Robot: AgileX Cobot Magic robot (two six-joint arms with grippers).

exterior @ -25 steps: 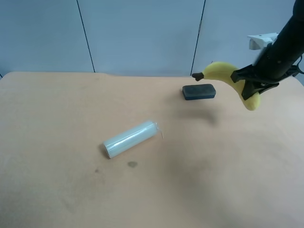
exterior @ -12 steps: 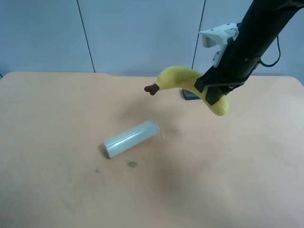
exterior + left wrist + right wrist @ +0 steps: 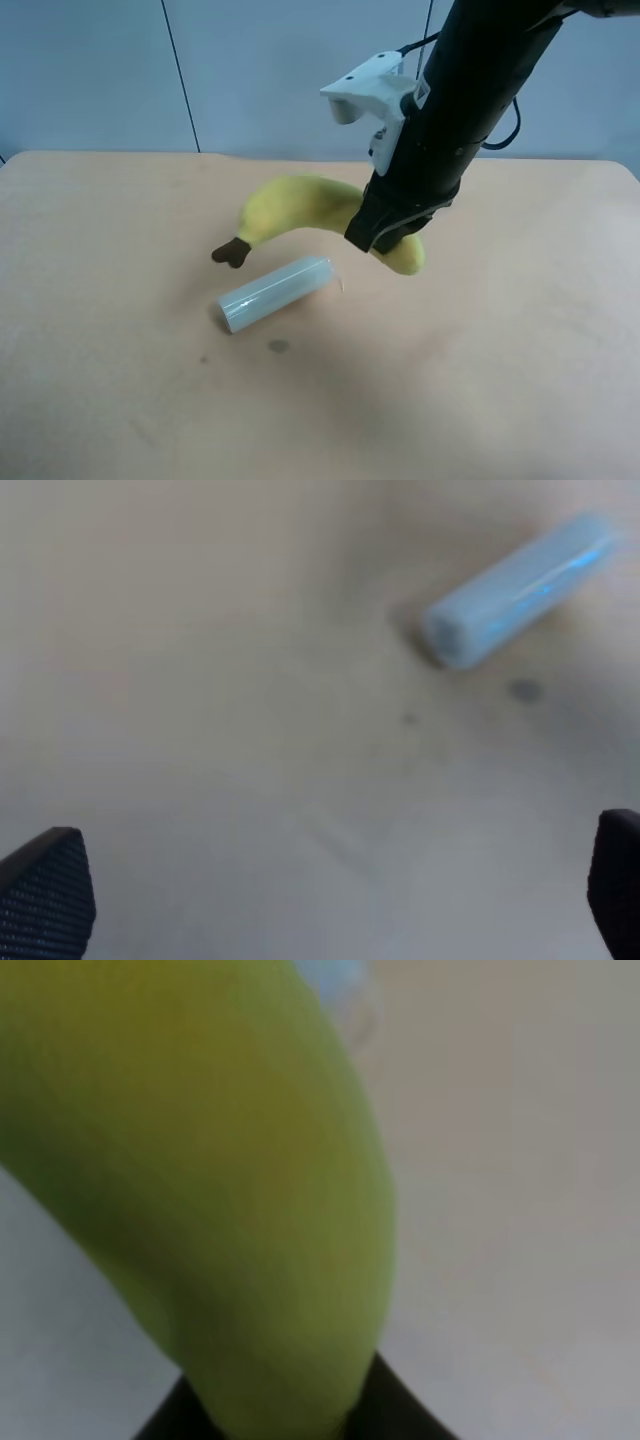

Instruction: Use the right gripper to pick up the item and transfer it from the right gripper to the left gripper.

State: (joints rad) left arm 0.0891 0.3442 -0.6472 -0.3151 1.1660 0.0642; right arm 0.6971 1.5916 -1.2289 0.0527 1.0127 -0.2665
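Observation:
The yellow plush banana [image 3: 300, 205] hangs in the air above the table, its dark brown stem tip [image 3: 232, 254] pointing down toward the exterior high view's left. My right gripper [image 3: 388, 232], on the black arm with white housing, is shut on the banana's thick end. In the right wrist view the banana [image 3: 230, 1190] covers about the left half of the picture, with black fingers [image 3: 400, 1415] on both sides of it at the bottom. My left gripper [image 3: 330, 890] is open and empty over the table, with only its fingertips [image 3: 45, 890] showing. It is out of the exterior high view.
A pale translucent cylinder roll [image 3: 275, 293] lies on the tan table [image 3: 120, 380] just below the banana's stem. It also shows in the left wrist view [image 3: 520, 590]. A small dark spot [image 3: 279, 346] marks the table. The dark grey block is hidden behind the right arm.
My right arm has carried the banana from the table's far right toward the middle and lower, now over the roll. The arm now hides the dark grey block.

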